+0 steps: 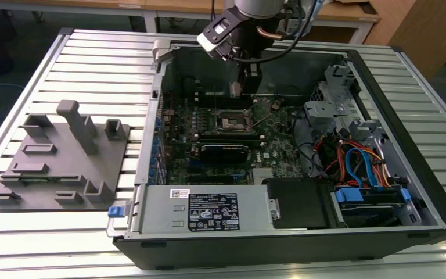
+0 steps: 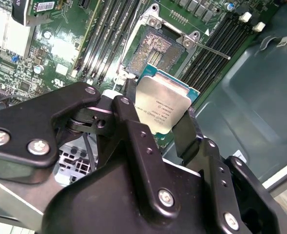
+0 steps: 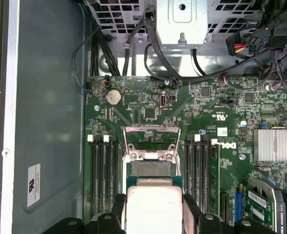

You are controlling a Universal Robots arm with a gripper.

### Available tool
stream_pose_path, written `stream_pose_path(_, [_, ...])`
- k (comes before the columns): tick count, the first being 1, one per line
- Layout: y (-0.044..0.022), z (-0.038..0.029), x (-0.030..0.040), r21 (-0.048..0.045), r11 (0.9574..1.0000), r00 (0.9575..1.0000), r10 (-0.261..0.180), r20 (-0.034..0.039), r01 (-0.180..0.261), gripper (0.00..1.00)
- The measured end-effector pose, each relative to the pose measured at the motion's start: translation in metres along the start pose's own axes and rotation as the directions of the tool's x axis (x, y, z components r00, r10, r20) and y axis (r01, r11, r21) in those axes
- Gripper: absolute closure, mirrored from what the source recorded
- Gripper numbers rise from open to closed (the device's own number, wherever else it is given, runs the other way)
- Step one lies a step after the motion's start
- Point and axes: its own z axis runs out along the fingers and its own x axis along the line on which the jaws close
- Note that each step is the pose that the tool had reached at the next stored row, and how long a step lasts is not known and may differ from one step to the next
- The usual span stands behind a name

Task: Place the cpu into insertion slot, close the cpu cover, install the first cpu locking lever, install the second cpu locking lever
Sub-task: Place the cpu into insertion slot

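My gripper [image 2: 158,113] is shut on the cpu [image 2: 163,108], a silver-topped square chip clamped by its edges between the two black fingers [image 2: 184,132]. The chip hangs tilted just above the green board, beside the insertion slot [image 2: 152,51], whose dark recess lies bare. In the first wrist view the cpu [image 3: 154,207] sits next to the insertion slot [image 3: 150,168], and the cpu cover [image 3: 149,142] stands swung up past it. A thin locking lever [image 2: 212,48] sticks out from the socket. In the exterior view the gripper [image 1: 237,88] hovers inside the case over the insertion slot [image 1: 231,121].
Long black memory slots [image 3: 104,170] flank the socket on both sides. A finned heatsink [image 3: 275,145] sits on the board. The case holds a power supply [image 1: 207,212] and a bundle of cables [image 1: 355,163]. A grey fixture block [image 1: 60,157] lies at the exterior view's left.
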Motion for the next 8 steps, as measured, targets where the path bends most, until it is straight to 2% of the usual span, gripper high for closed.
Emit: stream_pose_path(8, [-0.0001, 0.0046, -0.0002, 0.0001, 1.0, 1.0, 0.0, 0.0001, 0.0, 0.46])
